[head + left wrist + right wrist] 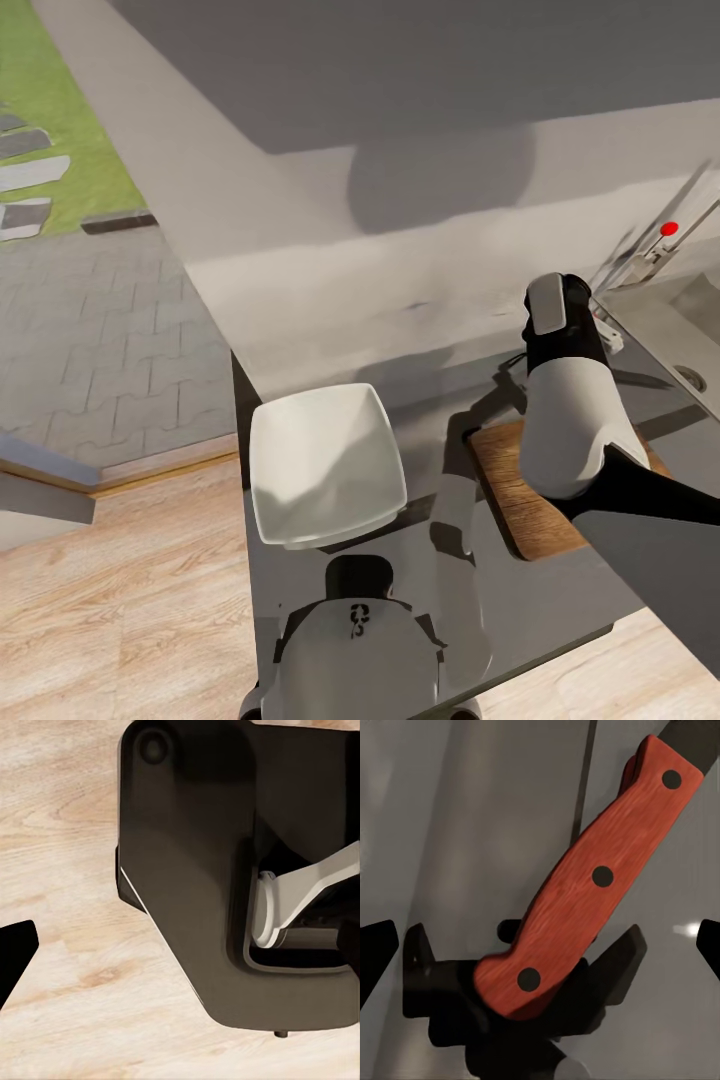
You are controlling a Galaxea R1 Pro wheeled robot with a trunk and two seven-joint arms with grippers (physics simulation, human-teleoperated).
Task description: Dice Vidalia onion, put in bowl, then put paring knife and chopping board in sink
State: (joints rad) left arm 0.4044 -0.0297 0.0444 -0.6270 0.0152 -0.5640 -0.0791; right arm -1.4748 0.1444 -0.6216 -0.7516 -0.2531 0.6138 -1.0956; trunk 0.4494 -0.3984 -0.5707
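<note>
Kitchen scene, with the glossy grey countertop (450,420) running along a pale wall and wood flooring below its near edge. At the left end, towards the back wall, sits the white bowl (325,478), empty as far as I can see, presumably waiting for diced onion. Just beside it toward the sink end lies the chopping board (505,490), mostly hidden under the right arm, so I can't tell if anything's on it. Further back, the right gripper (590,325) hovers over the counter between the board and the sink (665,335), whose drain and red-knobbed tap sit at the far right corner. In the right wrist view the paring knife (585,889) lies flat on the grey surface, orange-red handle right between the spread fingers, jaws open and not pinching it, so my guess is it's lined up for a grab. The onion isn't anything I can make out. The left wrist view just looks down at flooring and the robot's dark base, arm apparently parked; can't tell that gripper's state.
</note>
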